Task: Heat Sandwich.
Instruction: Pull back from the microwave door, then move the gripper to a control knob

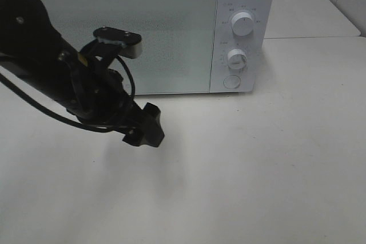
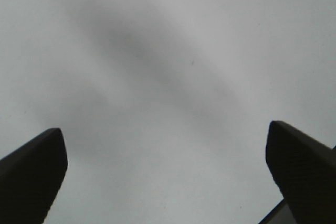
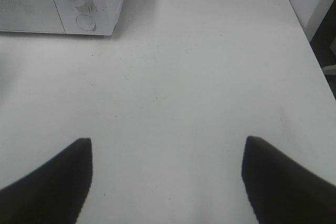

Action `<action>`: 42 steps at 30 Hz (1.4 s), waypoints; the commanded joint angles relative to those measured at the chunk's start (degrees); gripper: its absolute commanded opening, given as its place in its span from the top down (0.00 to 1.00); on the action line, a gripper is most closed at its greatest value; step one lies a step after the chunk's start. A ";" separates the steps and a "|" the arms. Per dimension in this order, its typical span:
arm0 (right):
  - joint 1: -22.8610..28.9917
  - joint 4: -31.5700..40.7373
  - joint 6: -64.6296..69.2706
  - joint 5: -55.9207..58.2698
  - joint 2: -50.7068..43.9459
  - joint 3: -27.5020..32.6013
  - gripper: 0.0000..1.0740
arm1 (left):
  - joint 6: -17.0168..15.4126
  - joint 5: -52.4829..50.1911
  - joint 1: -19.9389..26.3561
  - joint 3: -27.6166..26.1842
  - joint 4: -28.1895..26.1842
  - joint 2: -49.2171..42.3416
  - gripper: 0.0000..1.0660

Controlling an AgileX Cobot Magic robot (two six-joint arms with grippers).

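The left gripper [image 2: 165, 140], fingers spread and holding nothing, hangs over the table [image 1: 257, 170], the shut microwave [image 1: 143, 32] just beyond it. The right gripper [image 3: 168, 148], likewise spread, has open table ahead, its edge well beyond.

"Any lettering you can read from there?"

"None, I'm afraid. On the microwave [image 1: 143, 32], tiny marks ring the upper dial [image 1: 242, 25] and lower dial [image 1: 236, 57], too small for me."
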 commanded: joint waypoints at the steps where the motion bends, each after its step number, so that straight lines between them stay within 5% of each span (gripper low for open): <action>1: -0.40 -0.06 0.00 -0.52 -1.49 0.11 0.29 | -0.74 3.67 2.46 0.17 0.06 -1.66 0.08; 17: -0.40 -0.06 0.00 -0.52 -1.49 0.11 0.29 | -1.15 16.79 19.42 1.72 0.97 -7.68 0.08; 25: -0.40 -0.06 0.00 -0.52 -1.49 0.11 0.29 | -1.66 16.73 28.76 11.34 1.43 -16.90 0.08; 34: -0.40 -0.06 0.00 -0.52 -1.49 0.11 0.29 | -5.90 22.80 40.39 14.32 8.19 -29.85 0.08; 42: -0.40 -0.06 0.00 -0.52 -1.49 0.11 0.29 | -7.96 26.18 42.23 14.32 10.77 -42.40 0.08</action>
